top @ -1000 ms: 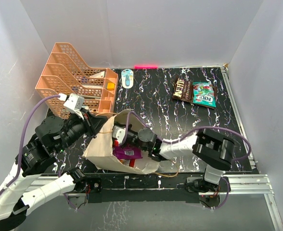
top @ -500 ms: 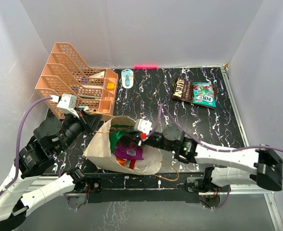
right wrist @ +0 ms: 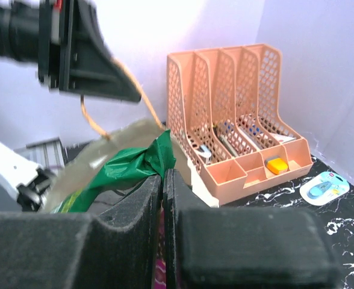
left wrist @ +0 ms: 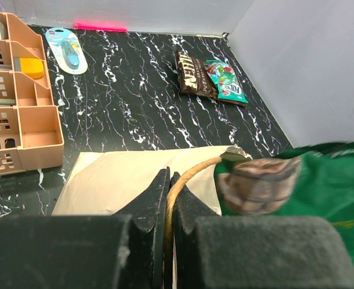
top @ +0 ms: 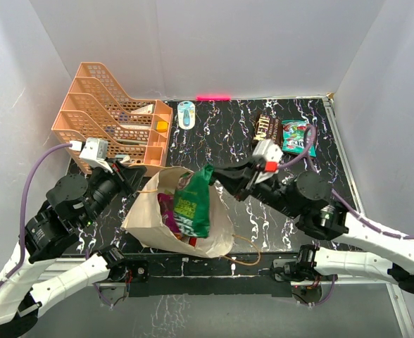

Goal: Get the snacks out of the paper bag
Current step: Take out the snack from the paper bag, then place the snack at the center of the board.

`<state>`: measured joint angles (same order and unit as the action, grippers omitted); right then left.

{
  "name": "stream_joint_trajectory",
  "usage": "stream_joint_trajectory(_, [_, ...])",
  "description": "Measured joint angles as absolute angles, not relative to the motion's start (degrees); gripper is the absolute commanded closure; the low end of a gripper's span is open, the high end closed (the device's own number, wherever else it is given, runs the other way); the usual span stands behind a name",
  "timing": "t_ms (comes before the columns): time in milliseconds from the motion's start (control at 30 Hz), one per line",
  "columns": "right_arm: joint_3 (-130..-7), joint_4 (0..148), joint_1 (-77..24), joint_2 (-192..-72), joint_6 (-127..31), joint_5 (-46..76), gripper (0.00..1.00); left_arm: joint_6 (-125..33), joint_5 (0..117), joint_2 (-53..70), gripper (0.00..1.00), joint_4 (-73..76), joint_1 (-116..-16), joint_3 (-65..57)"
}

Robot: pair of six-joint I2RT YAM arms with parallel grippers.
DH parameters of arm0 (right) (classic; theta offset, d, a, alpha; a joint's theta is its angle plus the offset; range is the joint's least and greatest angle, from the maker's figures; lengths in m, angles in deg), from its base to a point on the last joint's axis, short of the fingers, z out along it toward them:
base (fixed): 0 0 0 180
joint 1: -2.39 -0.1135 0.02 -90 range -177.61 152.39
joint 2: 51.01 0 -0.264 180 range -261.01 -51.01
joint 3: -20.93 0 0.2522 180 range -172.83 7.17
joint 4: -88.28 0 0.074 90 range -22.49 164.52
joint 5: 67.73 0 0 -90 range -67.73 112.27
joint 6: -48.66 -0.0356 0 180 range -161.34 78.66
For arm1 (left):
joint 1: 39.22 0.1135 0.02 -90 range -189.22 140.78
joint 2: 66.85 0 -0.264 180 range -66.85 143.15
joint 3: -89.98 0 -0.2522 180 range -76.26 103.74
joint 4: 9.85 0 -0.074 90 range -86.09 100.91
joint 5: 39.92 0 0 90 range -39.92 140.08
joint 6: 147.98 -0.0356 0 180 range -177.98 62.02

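A peach plastic tiered tray rack (top: 112,116) stands in the far left corner of the black marbled table (top: 221,144). Just in front of it the left gripper (left wrist: 168,183) is pinched tight on a thin brown cord handle (left wrist: 192,170) of the large beige kraft paper bag (top: 142,215). The bag lies at the near edge of the table, left of centre, with its mouth facing right. Inside the mouth a purple-magenta foil pouch (top: 166,205) shows. Below it is a scrap of orange-red, perhaps another packet, though too little is visible to be sure. A big green crinkly foil packet (top: 193,204) hangs over the bag's mouth, its top corner clamped between the closed fingers of the right gripper (right wrist: 162,177). A small blue-and-white object (top: 186,113) lies at the far edge near the middle. In the far right corner a dark brown chip bag (top: 265,128) and a teal-green packet (top: 298,137) lie flat, side by side and touching
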<state>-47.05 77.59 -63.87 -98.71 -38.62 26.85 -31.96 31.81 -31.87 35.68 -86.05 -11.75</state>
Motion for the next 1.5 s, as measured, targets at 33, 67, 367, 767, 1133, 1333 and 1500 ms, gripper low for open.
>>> stream_joint_trajectory(33, [-48.88,76.73,-63.87,-98.76,-39.48,27.88,0.93,-31.96,31.81,-31.87,0.99,35.68,-86.05,-11.77])
stream_joint_trajectory(67, [-50.81,75.71,-63.87,-99.04,-40.37,28.73,0.93,-31.96,31.81,-31.87,0.99,35.68,-86.05,-11.77])
stream_joint_trajectory(367, [-64.4,69.32,-63.87,-102.49,-42.91,31.09,0.93,-31.98,31.18,-31.91,0.99,35.94,-86.05,-11.75])
stream_joint_trajectory(767, [-72.09,75.03,-60.77,-111.3,-20.09,68.81,0.93,-32.09,31.03,-32.24,0.99,36.12,-86.05,-11.75])
stream_joint_trajectory(1133, [-73.56,45.26,-47.7,-128.68,-31.87,76.53,0.93,-32.86,31.05,-32.3,0.99,36.14,-86.05,-11.75])
stream_joint_trajectory(1333, [-81.76,24.85,-46.82,-137.38,-46.99,72.29,0.93,-33.38,30.98,-32.98,0.99,36.16,-86.05,-11.75])
stream_joint_trajectory(1500, [-84.64,17.35,-41.27,-139.48,-54.19,59.0,0.93,-33.95,30.85,-33.42,0.99,36.2,-86.05,-11.75])
